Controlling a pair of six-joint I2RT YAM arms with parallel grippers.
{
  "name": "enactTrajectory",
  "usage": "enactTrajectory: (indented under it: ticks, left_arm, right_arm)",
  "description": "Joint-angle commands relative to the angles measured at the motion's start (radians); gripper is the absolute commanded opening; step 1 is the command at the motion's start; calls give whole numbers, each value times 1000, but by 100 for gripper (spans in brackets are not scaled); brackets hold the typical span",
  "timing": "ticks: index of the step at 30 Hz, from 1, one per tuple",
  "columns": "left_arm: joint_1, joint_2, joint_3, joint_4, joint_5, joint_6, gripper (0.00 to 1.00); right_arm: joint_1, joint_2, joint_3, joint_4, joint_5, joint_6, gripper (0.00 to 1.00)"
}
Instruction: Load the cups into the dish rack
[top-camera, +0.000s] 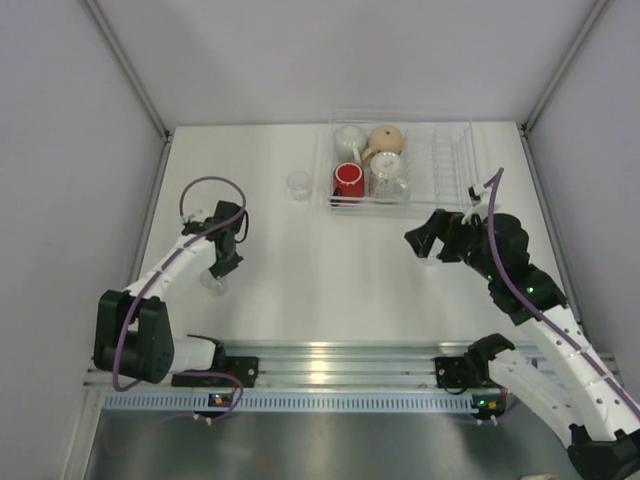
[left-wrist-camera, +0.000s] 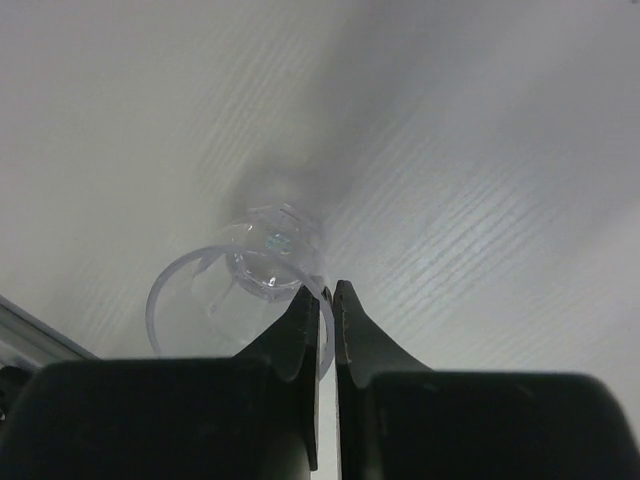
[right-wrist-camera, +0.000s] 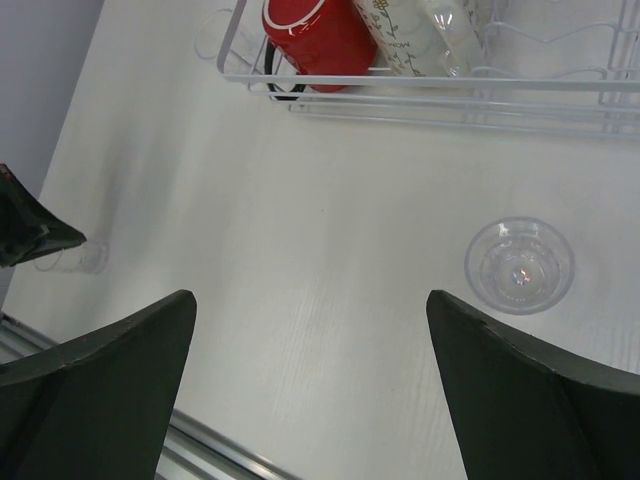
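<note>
Mugs crowd the left end of the dish rack (top-camera: 450, 160) in the overhead view: white mug (top-camera: 350, 138), tan mug (top-camera: 386, 139) and red mug (top-camera: 348, 180), so the ribbed right end is free for more. A stray glass (top-camera: 298, 184) stands on the table (top-camera: 320, 290) just left of the rack. The left gripper (top-camera: 217, 270) is low over the table, well apart from the rack. The right gripper (top-camera: 425, 242) hovers near the rack's front edge.

Left wrist view: the fingers (left-wrist-camera: 300, 330) stand narrow and appear closed on the wall of a small clear glass (left-wrist-camera: 240, 290), a rim pinch that suits so little a cup.

Right wrist view: the jaws are wide with nothing between them. An upright glass (right-wrist-camera: 519, 265) sits on the table beyond the right finger, likely the next pickup.
</note>
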Motion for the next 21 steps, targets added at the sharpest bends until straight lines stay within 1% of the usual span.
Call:
enactTrajectory:
  ticks: [1,2,4,5,7,8,9,11,12,13,14,15,16,17,18,19,20,21]
  left_arm:
    - [5,-48,-4,95,153,93,0]
    - [5,-59,-1,112,252,117,0]
    - [5,-94,5,172,361,162,0]
    - [5,-108,8,196,489,185,0]
    - [4,-152,10,247,600,206,0]
    - [5,-168,14,299,665,225,0]
    - [5,-183,16,325,769,229,0]
    - [4,-236,13,423,861,211,0]
    - [4,-260,1,468,942,197,0]
    - [4,-279,-8,514,983,181,0]
    - [4,-322,-21,564,1024,130,0]
    - [4,-338,-63,709,1075,96,0]
    - [4,-353,-87,788,1148,54,0]
    - [4,-372,-123,906,1185,-59,0]
    - [2,-393,-159,1098,1205,-124,0]
    - [2,-398,-223,1206,1230,-186,0]
    - [-1,-404,-243,1282,1233,-285,0]
    - [-2,-407,-255,1337,1233,-316,0]
  right_arm:
    - [-13,-23,-11,31,-22,0,99]
    - [-13,-25,-11,31,-32,-9,99]
    - [-13,-31,-23,43,-71,-9,99]
    - [-11,-31,-28,67,-107,-6,99]
    - [-13,-30,-48,95,-155,8,99]
    - [-13,-27,-54,129,-204,15,100]
    - [-13,-23,-70,149,-230,21,99]
    - [-13,-17,-86,196,-290,49,99]
    - [-13,-16,-101,247,-307,60,99]
    - [-13,-16,-109,271,-322,80,99]
    - [-13,-16,-117,296,-345,92,99]
    - [-13,-16,-121,348,-356,104,100]
    - [-13,-19,-135,374,-364,126,99]
    - [-13,-19,-141,405,-376,140,99]
    - [-13,-20,-149,432,-387,153,99]
    - [-13,-23,-170,522,-399,182,99]
    - [-13,-26,-183,566,-425,201,100]
    - [-11,-28,-196,609,-434,221,99]
